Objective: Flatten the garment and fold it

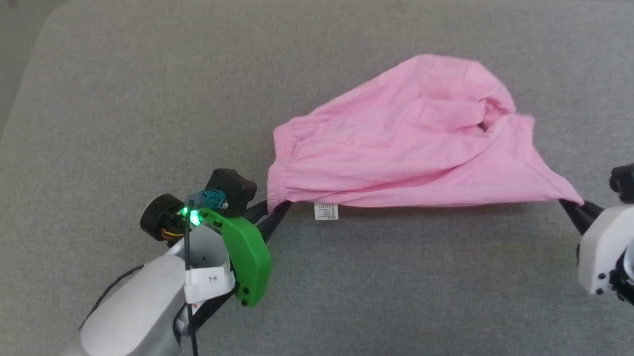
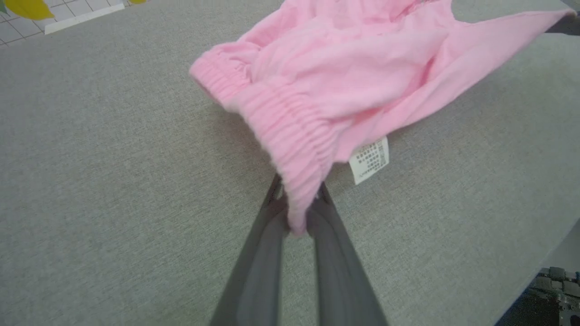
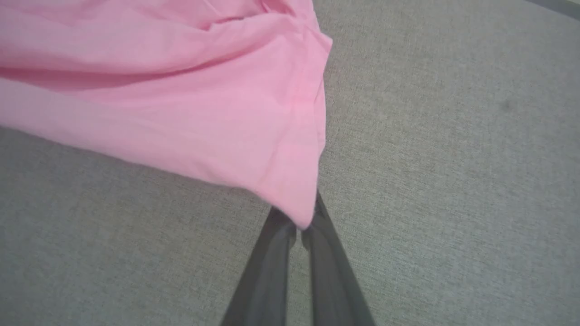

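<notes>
Pink shorts [image 1: 400, 143] bunched right of the desk's [image 1: 135, 100] middle, near hem pulled taut. Left gripper [image 1: 278, 210] pinched tight on the waistband corner, right gripper [image 1: 572, 205] clamped on the leg corner by the right edge. Label [image 1: 326, 211] dangling. Plenty of open desk left and front.
</notes>
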{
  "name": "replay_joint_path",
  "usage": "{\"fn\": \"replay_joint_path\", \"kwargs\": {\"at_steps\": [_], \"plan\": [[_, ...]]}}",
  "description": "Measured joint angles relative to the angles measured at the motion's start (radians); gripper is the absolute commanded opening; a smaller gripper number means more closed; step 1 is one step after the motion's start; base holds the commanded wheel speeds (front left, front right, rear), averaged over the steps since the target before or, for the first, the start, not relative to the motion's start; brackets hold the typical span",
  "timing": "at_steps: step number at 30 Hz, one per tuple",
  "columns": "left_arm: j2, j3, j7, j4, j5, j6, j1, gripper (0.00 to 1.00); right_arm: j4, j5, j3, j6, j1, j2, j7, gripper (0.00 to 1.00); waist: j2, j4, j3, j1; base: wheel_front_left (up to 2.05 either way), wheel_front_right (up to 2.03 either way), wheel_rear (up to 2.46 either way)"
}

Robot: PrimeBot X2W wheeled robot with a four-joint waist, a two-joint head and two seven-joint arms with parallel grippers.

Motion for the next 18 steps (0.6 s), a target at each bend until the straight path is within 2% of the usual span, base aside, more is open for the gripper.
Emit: {"fn": "replay_joint_path", "kwargs": {"at_steps": [10,18], "plan": [[0.106,0.034,0.143,-0.195,-0.096,-0.01,-0.008,0.0,-0.163,0.166,0.01,0.0,0.006,-0.146,0.003,0.0,0.0,-0.019,-0.115,0.0,0.0,0.0,0.0],[0.151,0.132,0.265,-0.309,-0.226,-0.009,-0.134,0.0,-0.19,0.273,0.012,0.0,-0.159,-0.224,-0.006,0.0,0.0,-0.035,-0.201,-0.0001,0.0,0.0,0.0]]}}
